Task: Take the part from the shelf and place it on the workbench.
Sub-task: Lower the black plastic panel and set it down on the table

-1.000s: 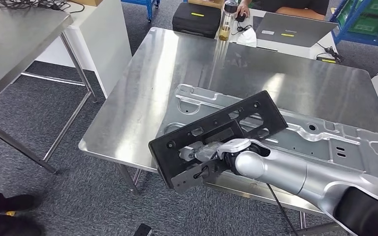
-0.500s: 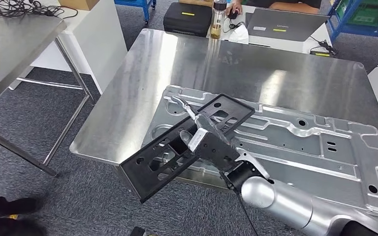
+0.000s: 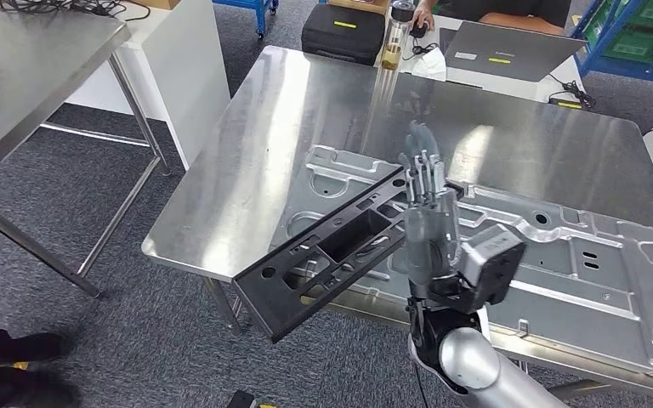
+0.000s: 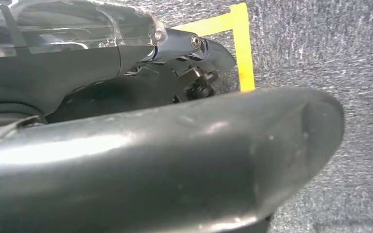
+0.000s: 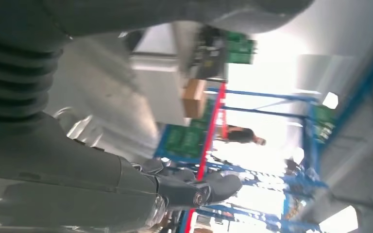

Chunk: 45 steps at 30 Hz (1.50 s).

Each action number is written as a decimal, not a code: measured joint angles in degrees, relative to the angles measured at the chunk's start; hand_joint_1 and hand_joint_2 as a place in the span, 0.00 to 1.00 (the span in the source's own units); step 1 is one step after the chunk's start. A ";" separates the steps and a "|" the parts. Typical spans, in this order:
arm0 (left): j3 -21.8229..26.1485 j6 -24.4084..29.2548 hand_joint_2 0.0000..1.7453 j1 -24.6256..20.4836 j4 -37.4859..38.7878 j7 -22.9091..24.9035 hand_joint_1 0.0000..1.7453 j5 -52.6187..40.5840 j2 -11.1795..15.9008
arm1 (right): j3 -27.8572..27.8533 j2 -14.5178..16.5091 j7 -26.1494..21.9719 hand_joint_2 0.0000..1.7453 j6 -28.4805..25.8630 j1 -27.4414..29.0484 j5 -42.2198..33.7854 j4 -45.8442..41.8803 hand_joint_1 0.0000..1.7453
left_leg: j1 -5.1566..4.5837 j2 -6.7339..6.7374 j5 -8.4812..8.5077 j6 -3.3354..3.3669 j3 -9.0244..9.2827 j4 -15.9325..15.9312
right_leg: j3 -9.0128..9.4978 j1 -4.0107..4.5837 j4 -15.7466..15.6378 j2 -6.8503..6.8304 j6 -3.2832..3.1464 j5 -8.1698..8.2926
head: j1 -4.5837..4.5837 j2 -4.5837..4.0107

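Our right hand [image 3: 429, 221] stands upright over the workbench [image 3: 306, 110], fingers straight and slightly apart, gripping nothing. The black part [image 3: 327, 251] lies tilted at its nine o'clock, upper end on the metal panel [image 3: 578, 255], lower end overhanging the bench edge toward seven o'clock.

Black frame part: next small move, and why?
Probably leave the black perforated plastic frame where it rests and draw the right hand away: the frame is already released, though tilted, near end past the front edge, far end above the stamped silver panel by the right hand.
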 joint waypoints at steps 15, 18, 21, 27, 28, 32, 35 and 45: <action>0.02 0.63 0.00 0.12 -0.02 1.56 0.00 1.26 -0.05 | -11.86 4.98 -10.45 1.00 -0.43 6.12 -9.52 -20.42 0.00 | -0.05 -0.06 -6.79 -2.48 -6.26 13.60 | 8.66 0.57 -18.52 -0.06 -3.29 8.35 | -1.63 0.00; 0.04 0.61 0.00 0.11 -0.02 1.61 0.00 1.34 0.17 | -13.62 5.47 -11.01 1.00 -0.43 7.18 -9.58 -22.78 0.00 | 0.03 0.00 -2.20 -2.58 -2.49 6.70 | 8.63 0.39 -17.92 0.17 -2.84 8.00 | -2.15 0.00; 0.04 0.45 0.00 0.07 -0.02 1.97 0.00 1.35 0.27 | -15.86 5.72 -11.16 1.00 -0.43 8.08 -9.57 -25.10 0.00 | -0.09 -0.11 -0.41 -1.80 1.12 -0.28 | 8.10 0.50 -16.76 0.42 -1.92 7.38 | -2.30 0.00; 0.04 0.17 0.00 0.09 0.00 5.39 0.00 1.16 0.09 | -21.12 5.49 -11.16 1.00 -0.43 10.50 -11.76 -29.01 0.00 | 0.05 -0.26 0.53 0.28 0.60 -0.79 | 5.64 -0.06 -10.60 0.58 -0.07 2.57 | -1.26 0.00; 0.04 0.15 0.00 0.10 0.00 5.53 0.00 1.14 0.04 | -22.02 5.33 -11.16 1.00 -0.43 10.91 -12.21 -29.50 0.00 | 0.02 -0.26 0.66 0.43 0.39 -0.78 | 4.28 -0.21 -6.94 0.57 0.24 0.40 | -0.84 0.00; 0.04 0.15 0.00 0.09 0.02 5.79 0.00 1.14 0.02 | -24.32 5.12 -11.28 1.00 -0.43 11.99 -12.95 -30.61 0.00 | -0.10 -0.29 1.20 0.42 -0.28 -0.76 | 4.20 -0.46 -3.98 0.56 0.38 0.18 | 0.16 0.00; 0.04 0.16 0.00 -0.04 -0.01 5.80 0.00 1.14 -0.11 | -25.48 4.95 -11.55 1.00 -0.43 12.30 -13.46 -31.39 0.00 | -0.18 -0.54 1.76 -0.10 -0.58 -0.77 | 10.31 -0.19 -15.22 0.61 -0.54 4.88 | 0.62 0.00; 0.04 -0.56 0.00 -0.30 -0.02 5.82 0.00 1.16 -0.04 | -26.42 4.18 -13.89 1.00 -0.41 13.43 -16.40 -31.81 0.00 | -0.09 -0.11 -8.04 -2.49 -5.10 12.69 | 7.84 0.21 -18.64 -0.06 -3.11 9.57 | -1.54 0.00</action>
